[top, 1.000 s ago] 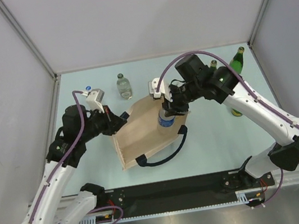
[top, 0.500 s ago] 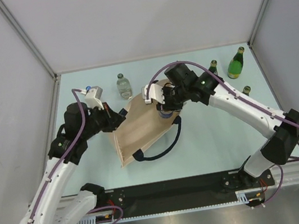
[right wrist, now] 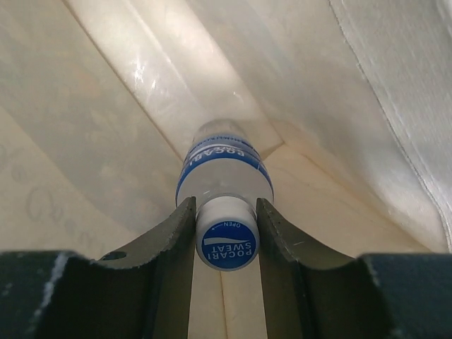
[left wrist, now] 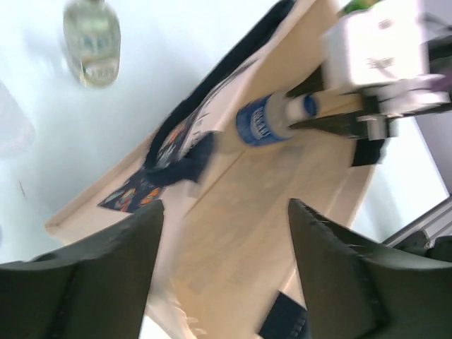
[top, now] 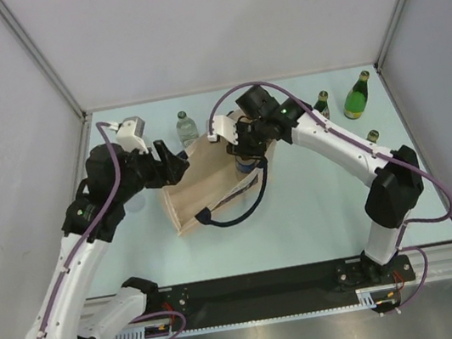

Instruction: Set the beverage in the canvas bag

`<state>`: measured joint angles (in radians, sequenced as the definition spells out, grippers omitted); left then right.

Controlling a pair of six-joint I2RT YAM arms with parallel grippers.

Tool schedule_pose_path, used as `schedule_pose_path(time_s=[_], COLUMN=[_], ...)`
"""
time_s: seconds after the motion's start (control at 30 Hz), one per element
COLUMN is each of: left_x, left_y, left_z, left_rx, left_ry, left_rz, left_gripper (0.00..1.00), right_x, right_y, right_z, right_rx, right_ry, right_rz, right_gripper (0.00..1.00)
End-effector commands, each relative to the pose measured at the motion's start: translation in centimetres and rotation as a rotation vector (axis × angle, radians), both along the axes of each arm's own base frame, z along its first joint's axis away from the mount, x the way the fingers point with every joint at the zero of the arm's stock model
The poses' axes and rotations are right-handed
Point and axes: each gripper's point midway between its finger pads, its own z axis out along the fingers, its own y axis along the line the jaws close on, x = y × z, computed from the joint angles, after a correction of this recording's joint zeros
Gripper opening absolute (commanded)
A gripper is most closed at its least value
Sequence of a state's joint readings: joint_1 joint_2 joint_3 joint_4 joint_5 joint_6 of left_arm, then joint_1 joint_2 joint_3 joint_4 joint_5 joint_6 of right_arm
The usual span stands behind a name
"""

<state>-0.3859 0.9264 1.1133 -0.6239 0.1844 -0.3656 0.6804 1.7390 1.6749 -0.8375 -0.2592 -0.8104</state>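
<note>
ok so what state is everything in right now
canvas bag, mouth open, bottle inside
Pocari Sweat bottle, capped, gripped near the cap
right claw, shut on the bottle
left claw, open, holding nothing
clear glass bottle, upright
large green bottle, upright

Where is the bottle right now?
In the top view the bottle sits near centre, at the mouth of the bag, gripped by the right gripper. The right wrist view shows canvas all around it.
</note>
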Motion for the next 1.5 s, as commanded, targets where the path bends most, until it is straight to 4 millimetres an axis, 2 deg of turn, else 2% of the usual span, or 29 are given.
schedule_pose_path(time_s=[0.0,0.03,0.07,0.1,0.2,0.27,0.4,0.57,0.63,0.8,0.83,0.9,1.03,1.13,1.27,1.33,1.37,1.4,1.47], left_x=[-1.5,-2.4,-2.8,-3.6,-5.1,-5.6,-6.2,-4.2,-3.5,-2.0,-1.8,-1.6,-1.4,-1.5,-1.5,-1.4,-1.5,-1.4,-1.5], left_y=[1.2,1.4,1.3,0.9,-0.3,-1.2,-2.7,-2.8,-3.4,-4.0,-4.2,-4.5,-5.2,-6.0,-7.1,-7.6,-7.9,-8.1,-8.4], left_z=[7.2,8.7,9.2,9.6,9.4,7.8,4.7,2.4,1.9,1.3,0.7,0.5,-0.3,-0.7,-1.3,-1.6,-1.7,-2.0,-2.2], left_rx=[0.006,-0.003,-0.002,0.001,-0.014,-0.015,0.038,0.189,0.236,0.358,0.377,0.402,0.422,0.426,0.429,0.432,0.432,0.436,0.432], left_ry=[-0.245,-0.295,-0.318,-0.341,-0.353,-0.317,-0.27,-0.26,-0.252,-0.275,-0.26,-0.266,-0.254,-0.242,-0.226,-0.216,-0.211,-0.2,-0.182], left_rz=[-0.033,-0.045,-0.063,-0.112,-0.224,-0.28,-0.358,-0.32,-0.342,-0.364,-0.376,-0.389,-0.426,-0.453,-0.487,-0.498,-0.504,-0.508,-0.516], left_gripper=[0.84,0.87,0.9,0.93,0.96,1.0,1.0,1.0,1.0,1.0,1.0,0.99,0.96,0.93,0.89,0.87,0.82,0.78,0.7], right_x=[2.0,2.1,2.2,2.2,2.5,2.7,3.2,3.6,3.5,2.6,2.3,1.5,0.3,-0.6,-1.0,-0.6,-0.5,0.0,1.5], right_y=[0.8,1.0,1.1,1.3,1.9,2.3,2.5,2.4,2.6,2.9,2.9,2.9,2.7,2.0,0.5,-0.7,-1.3,-1.8,-3.2], right_z=[1.4,1.2,1.4,1.3,1.5,1.7,2.0,2.8,3.9,7.4,9.0,10.9,14.7,16.5,18.4,18.6,18.9,18.0,17.6], right_rx=[0.037,0.042,0.049,0.052,0.07,0.081,0.099,0.137,0.165,0.237,0.264,0.302,0.374,0.404,0.444,0.454,0.476,0.479,0.518], right_ry=[-0.048,-0.038,-0.037,-0.031,-0.02,-0.017,-0.004,0.017,0.016,0.006,-0.01,-0.014,-0.047,-0.062,-0.073,-0.065,-0.049,-0.019,-0.002], right_rz=[-0.027,-0.027,-0.029,-0.029,-0.033,-0.035,-0.044,-0.056,-0.052,-0.029,-0.027,-0.015,0.009,0.014,-0.005,-0.041,-0.089,-0.141,-0.257], right_gripper=[0.0,0.0,0.0,0.0,0.0,0.0,0.06,0.24,0.34,0.47,0.5,0.55,0.6,0.6,0.61,0.62,0.63,0.68,0.71])
